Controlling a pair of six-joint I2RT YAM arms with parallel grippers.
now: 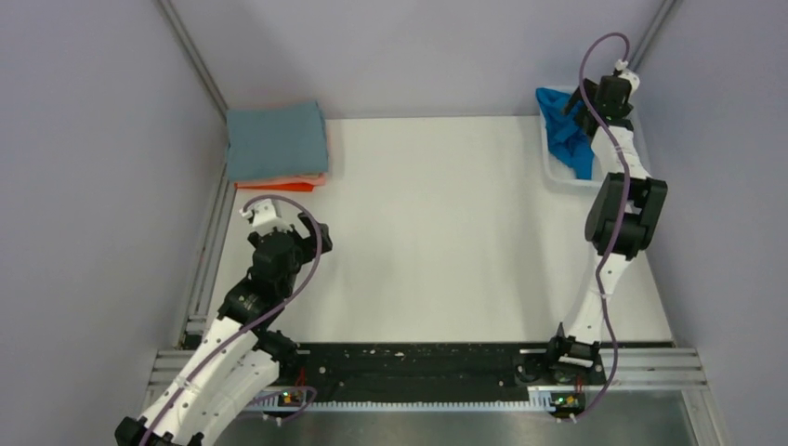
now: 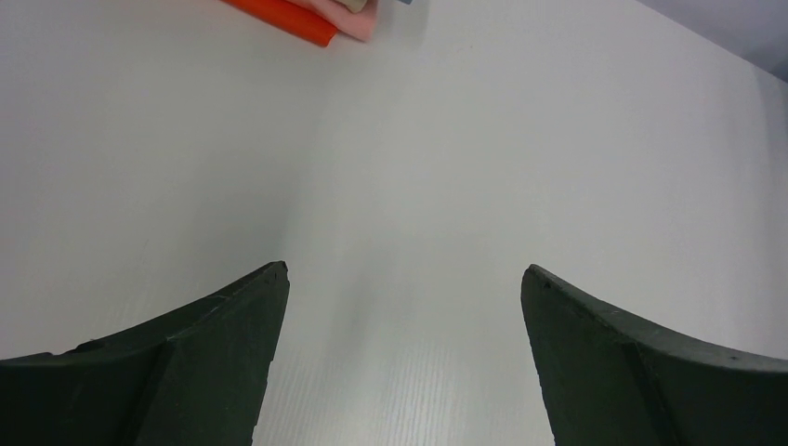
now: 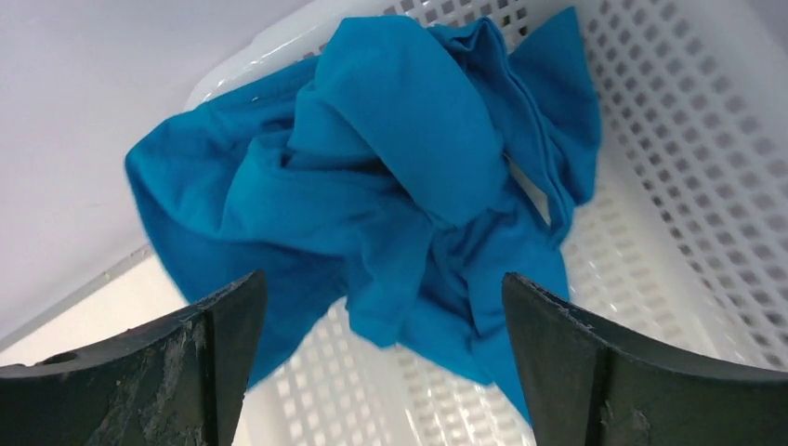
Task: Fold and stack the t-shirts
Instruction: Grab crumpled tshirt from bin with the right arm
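Parted wide at the right gripper (image 3: 383, 279), holding nothing, poised just over the crumpled bright blue t-shirt (image 3: 390, 167) heaped in the white mesh basket (image 3: 669, 139) at the far right corner of the table (image 1: 446, 232). Parted wide too at the left gripper (image 2: 404, 269), holding nothing, above the table. Farther out, at the far left corner: 4 folded t-shirts (image 1: 277, 139) in 1 stack, grey-blue on top, beige, pink and orange beneath.

Even, bright, diffuse light, a soft sheen on the white tabletop (image 2: 465, 167), faint shadows, both wrist views sharp.
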